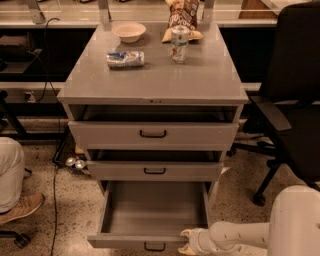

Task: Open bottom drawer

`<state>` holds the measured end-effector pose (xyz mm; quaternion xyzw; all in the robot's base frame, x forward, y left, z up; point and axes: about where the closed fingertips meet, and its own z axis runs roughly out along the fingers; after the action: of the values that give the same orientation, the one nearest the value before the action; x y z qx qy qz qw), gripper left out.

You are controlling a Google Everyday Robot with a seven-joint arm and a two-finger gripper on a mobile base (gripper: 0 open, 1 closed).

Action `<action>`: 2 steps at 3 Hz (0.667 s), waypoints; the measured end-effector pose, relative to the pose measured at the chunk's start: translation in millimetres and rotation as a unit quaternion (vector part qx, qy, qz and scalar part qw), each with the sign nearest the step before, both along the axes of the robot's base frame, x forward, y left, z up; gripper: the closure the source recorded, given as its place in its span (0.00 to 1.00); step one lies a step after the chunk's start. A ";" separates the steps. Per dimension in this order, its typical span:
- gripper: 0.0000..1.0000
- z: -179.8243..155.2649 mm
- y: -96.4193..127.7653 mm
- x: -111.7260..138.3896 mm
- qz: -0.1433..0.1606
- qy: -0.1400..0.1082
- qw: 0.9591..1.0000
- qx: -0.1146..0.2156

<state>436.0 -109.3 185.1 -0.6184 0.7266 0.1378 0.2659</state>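
Note:
The bottom drawer (150, 212) of the grey cabinet (150, 80) is pulled far out, showing its plain, bare grey box. Its front (120, 242) runs along the lower edge of the view, with the small black loop handle (154, 247) fully in view. My gripper (186, 242), on a white arm (240, 235) coming in from the lower right, sits at the right end of the drawer front, just right of the handle. The middle drawer (155, 170) and top drawer (153, 134) stand slightly out.
On the cabinet top are a white bowl (129, 31), a crushed can (125, 58), an upright can (180, 44) and a chip bag (182, 15). A black office chair (292, 100) stands at the right. A person's leg and shoe (15, 200) are at the left. Cables lie on the floor.

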 end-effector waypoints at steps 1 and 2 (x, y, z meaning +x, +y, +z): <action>0.00 0.4 0.2 -0.6 -0.001 0.001 1.000 0.000; 0.00 31.6 -16.1 -3.0 -0.011 -0.020 1.000 -0.017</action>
<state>433.0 -125.4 216.7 -0.6174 0.7301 0.1106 0.2711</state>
